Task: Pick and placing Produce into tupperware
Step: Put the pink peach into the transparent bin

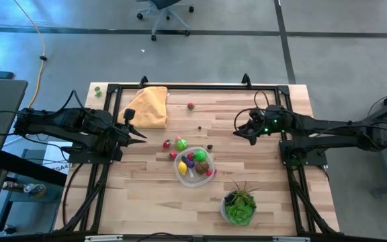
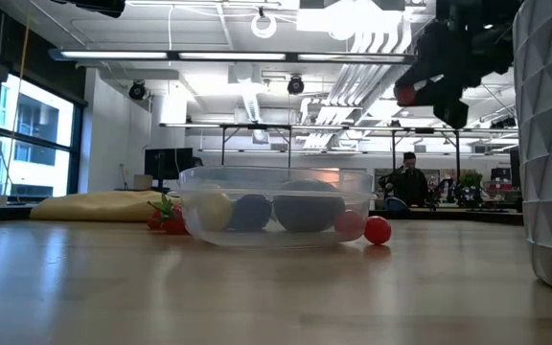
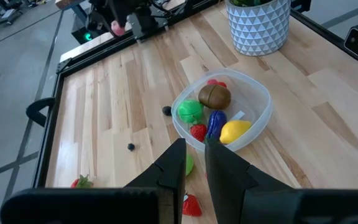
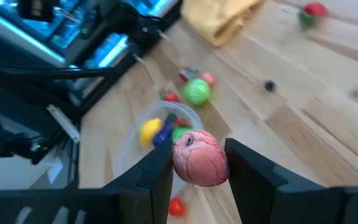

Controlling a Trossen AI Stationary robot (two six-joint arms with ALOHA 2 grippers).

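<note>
Here, nearest the table's front edge, a potted plant (image 1: 239, 207) is sitting at about five o'clock from the table's middle, its white patterned pot also filling the right edge of the low view. Just behind it, near the centre, the tub (image 1: 194, 166) is resting on the table (image 1: 274, 195), already holding a brown piece (image 3: 214, 96), a green piece (image 3: 189, 111), a purple piece (image 3: 215, 122), a yellow piece (image 3: 234, 130) and a strawberry (image 3: 197, 132). A small red ball (image 2: 378, 230) is lying against the tub's wall at its four o'clock side. More produce is lying loose just beyond the tub at its eleven o'clock: a green ball (image 1: 181, 144) with small red bits beside it, and a dark bit (image 1: 209, 146) at one o'clock. The left gripper (image 1: 142, 136) is hovering at ten o'clock from the tub, fingers close together with nothing between them, pointing toward the loose pieces. The right gripper (image 1: 239, 133) is hanging above the table at two o'clock from the tub, its fingers clamped on a pink fruit (image 4: 199, 158). Farther back, a red-and-green piece (image 1: 191, 105) is lying alone, and a yellow cloth (image 1: 148, 105) is lying bunched at eleven o'clock near the far edge.
</note>
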